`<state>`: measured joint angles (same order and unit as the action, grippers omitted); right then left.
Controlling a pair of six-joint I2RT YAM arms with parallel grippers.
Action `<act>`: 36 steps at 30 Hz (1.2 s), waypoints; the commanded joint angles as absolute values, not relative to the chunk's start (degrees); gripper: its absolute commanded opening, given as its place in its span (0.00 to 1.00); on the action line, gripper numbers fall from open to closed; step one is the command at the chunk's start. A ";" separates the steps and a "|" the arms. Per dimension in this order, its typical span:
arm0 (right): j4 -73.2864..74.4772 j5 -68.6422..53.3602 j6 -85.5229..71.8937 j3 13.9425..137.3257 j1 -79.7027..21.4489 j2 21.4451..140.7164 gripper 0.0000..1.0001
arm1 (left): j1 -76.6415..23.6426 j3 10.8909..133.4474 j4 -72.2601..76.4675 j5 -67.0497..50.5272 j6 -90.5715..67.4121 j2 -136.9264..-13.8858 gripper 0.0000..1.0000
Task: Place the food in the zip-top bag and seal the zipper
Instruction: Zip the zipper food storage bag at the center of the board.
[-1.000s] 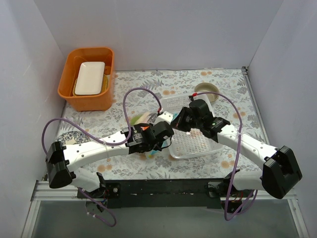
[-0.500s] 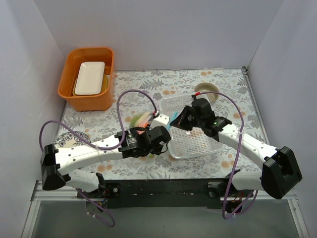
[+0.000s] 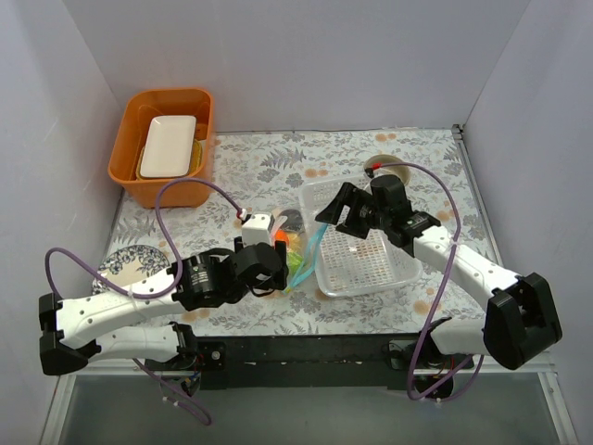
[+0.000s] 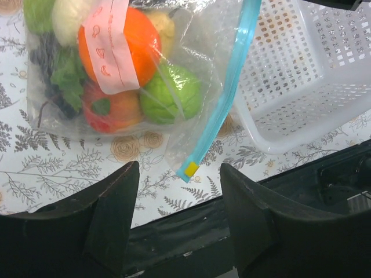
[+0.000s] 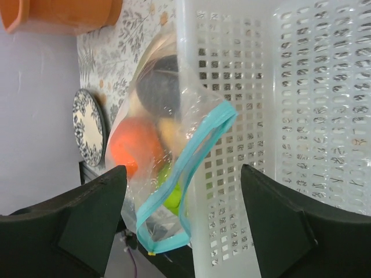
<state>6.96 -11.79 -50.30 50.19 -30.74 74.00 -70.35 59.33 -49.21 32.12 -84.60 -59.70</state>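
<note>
The zip-top bag [image 3: 296,248] lies on the table against the white basket's left wall, free of both grippers. The food [image 4: 119,46] is inside it: an orange, green pieces, a peach, dark grapes and a dark plum [image 5: 159,84]. The teal zipper [image 4: 229,87] runs beside the basket to a yellow end tab. In the right wrist view the zipper's [image 5: 191,168] two strips gape apart. My left gripper [image 4: 178,174] is open just short of the tab. Open too, my right gripper [image 5: 182,174] hovers above the bag's mouth and the basket's left wall.
The white perforated basket [image 3: 366,255] sits right of the bag, under my right gripper [image 3: 335,209]. An orange bin [image 3: 125,167] holding a white tray stands at the far left. A patterned plate [image 3: 120,264] lies at the near left, a small bowl [image 3: 387,170] behind the basket.
Both grippers have opened and let go of the bag. The left arm has drawn back to the left and toward the near edge. The right gripper has moved only slightly.
</note>
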 commanded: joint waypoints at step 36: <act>7.74 -6.77 -52.02 48.43 -43.51 71.72 0.01 | -52.47 38.60 -31.29 4.84 -98.43 -44.84 0.60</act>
